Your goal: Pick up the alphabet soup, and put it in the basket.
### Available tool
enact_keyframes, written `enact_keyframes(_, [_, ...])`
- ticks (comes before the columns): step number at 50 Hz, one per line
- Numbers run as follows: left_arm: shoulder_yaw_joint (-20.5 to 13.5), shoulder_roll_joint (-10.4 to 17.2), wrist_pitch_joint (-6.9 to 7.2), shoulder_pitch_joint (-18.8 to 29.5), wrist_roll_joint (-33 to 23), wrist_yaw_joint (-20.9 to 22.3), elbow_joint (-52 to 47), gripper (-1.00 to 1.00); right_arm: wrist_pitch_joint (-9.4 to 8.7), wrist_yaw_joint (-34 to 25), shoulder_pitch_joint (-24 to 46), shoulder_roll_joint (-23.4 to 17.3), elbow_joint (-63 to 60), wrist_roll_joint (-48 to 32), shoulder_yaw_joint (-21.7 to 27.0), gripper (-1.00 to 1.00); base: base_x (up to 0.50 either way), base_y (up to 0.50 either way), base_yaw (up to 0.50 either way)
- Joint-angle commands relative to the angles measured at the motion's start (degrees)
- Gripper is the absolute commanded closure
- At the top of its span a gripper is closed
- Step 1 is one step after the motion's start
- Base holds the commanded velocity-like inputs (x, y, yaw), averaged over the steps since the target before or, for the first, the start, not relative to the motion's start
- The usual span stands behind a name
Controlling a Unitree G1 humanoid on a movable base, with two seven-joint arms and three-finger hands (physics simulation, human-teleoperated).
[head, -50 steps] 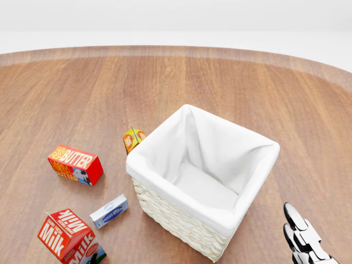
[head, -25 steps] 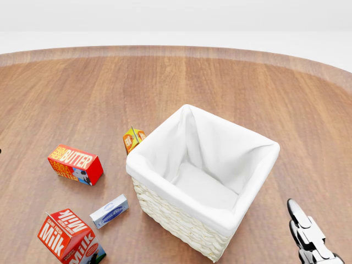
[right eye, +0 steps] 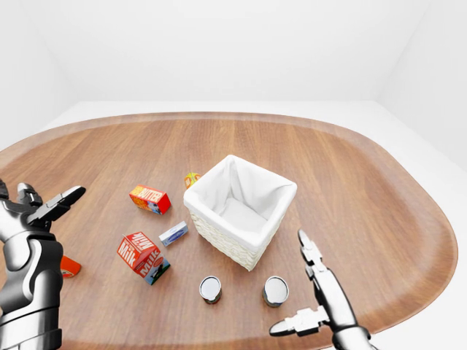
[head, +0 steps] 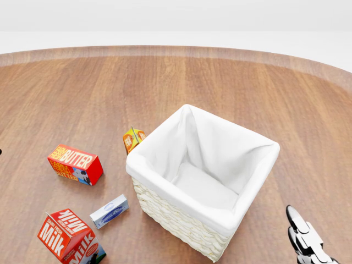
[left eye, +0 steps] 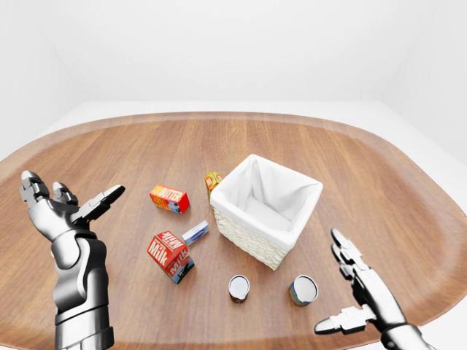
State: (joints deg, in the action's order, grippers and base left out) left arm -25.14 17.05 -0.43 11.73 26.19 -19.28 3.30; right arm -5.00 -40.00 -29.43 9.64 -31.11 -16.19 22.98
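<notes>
Table (left eye: 408,189): wide wooden oval, carries everything, largest thing in the eye views.
Basket (left eye: 281,219): woven, white cloth liner, upright near the table's middle; holds nothing, liner bottom bare in the head view.
Left hand (left eye: 62,208): raised at the left edge of the left-eye view, fingers spread apart, grasping nothing, well apart from the cans.
Right hand (left eye: 357,288): low at the bottom right, fingers splayed open, empty, near the right-hand can but not touching.
Milk carton (left eye: 169,255): red, left of the cans, near the basket.
Butter box (left eye: 169,198): red, lying flat, up and left of the basket.
Alphabet soup: probably one of two cans below the basket in the eye views, left can (left eye: 238,287) or right can (left eye: 303,289); labels too small to read, cannot tell which.
Handling: judged a rigid metal cylinder, fairly heavy for its size, smooth and liable to slip or roll; not fragile.
Hold: best round the curved side wall at mid-height, fingers wrapped opposite each other, kept upright.
Small blue-white box (left eye: 195,232): between milk carton and basket.
Orange carton (left eye: 212,180): just beside the basket's upper left corner.
</notes>
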Motion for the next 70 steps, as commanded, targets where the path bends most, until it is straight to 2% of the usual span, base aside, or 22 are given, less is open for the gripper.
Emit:
enact_keyframes(1, [-0.06, -0.09, -0.20, 0.05, -0.16, 0.25, 0.23, -1.00, 0.00, 0.00, 0.83, -1.10, 4.15, -1.23, -1.18, -1.00, 0.00, 0.00, 0.00])
enact_keyframes(4, [-0.04, -0.03, 0.23, -0.08, -0.07, -0.01, -0.36, -1.00, 0.00, 0.00, 0.90, -1.62, 4.89, -1.17, -1.53, -1.00, 0.00, 0.00, 0.00])
enact_keyframes(19, [0.14, -0.06, -0.68, 0.25, -0.18, 0.00, 0.95, -1.00, 0.00, 0.00, 3.22, -4.76, 11.37, -0.34, -2.12, -1.00, 0.00, 0.00, 0.00])
enact_keyframes(21, [0.15, -0.05, -0.43, 0.14, -0.13, -0.15, 0.59, -1.00, 0.00, 0.00, 3.32, -4.94, 11.58, -0.27, -2.20, -1.00, 0.00, 0.00, 0.00])
enact_keyframes(29, [0.29, 0.02, -1.33, 0.47, -0.16, 0.19, 1.81, -1.00, 0.00, 1.21, 4.64, -6.12, 15.15, -0.11, -2.73, -1.00, 0.00, 0.00, 0.00])
enact_keyframes(33, [0.20, 0.06, -0.55, 0.02, 0.07, -0.03, 0.60, -1.00, 0.00, 1.55, 4.82, -6.72, 15.69, 0.47, -2.49, -1.00, 0.00, 0.00, 0.00])
enact_keyframes(41, [0.13, -0.04, -0.65, 0.05, -0.07, 0.19, 0.69, -1.00, 0.05, 2.99, 5.79, -7.72, 18.50, 0.50, -2.58, -1.00, 0.00, 0.00, 0.00])
enact_keyframes(49, [0.08, -0.07, -0.38, -0.05, -0.06, 0.13, 0.30, -1.00, 0.47, 4.52, 7.40, -9.25, 22.70, 0.80, -2.91, -1.00, 0.00, 0.00, 0.00])
enact_keyframes(56, [0.21, 0.00, -0.89, 0.31, -0.14, 0.16, 1.19, -1.00, 0.88, 5.71, 8.40, -10.31, 25.43, 1.07, -3.72, -1.00, 0.00, 0.00, 0.00])
enact_keyframes(59, [0.25, 0.02, -0.85, 0.29, -0.17, 0.21, 1.22, -1.00, 1.68, 6.61, 9.64, -11.22, 28.55, 1.45, -3.88, -1.00, 0.00, 0.00, 0.00])
enact_keyframes(63, [0.17, -0.01, -0.13, -0.10, -0.11, -0.02, 0.16, -1.00, 1.97, 7.18, 10.12, -11.86, 30.01, 1.97, -4.13, -1.00, 0.00, 0.00, 0.00])
enact_keyframes(66, [0.22, -0.12, -0.49, 0.05, -0.34, 0.18, 0.69, -1.00, 2.03, 7.33, 10.03, -11.99, 30.04, 2.12, -4.38, -1.00, 0.00, 0.00, 0.00])
enact_keyframes(70, [0.10, -0.13, -0.09, -0.23, -0.23, 0.15, 0.10, -1.00, 3.01, 8.34, 10.48, -12.28, 31.66, 1.88, -5.29, -1.00, 0.00, 0.00, 0.00])
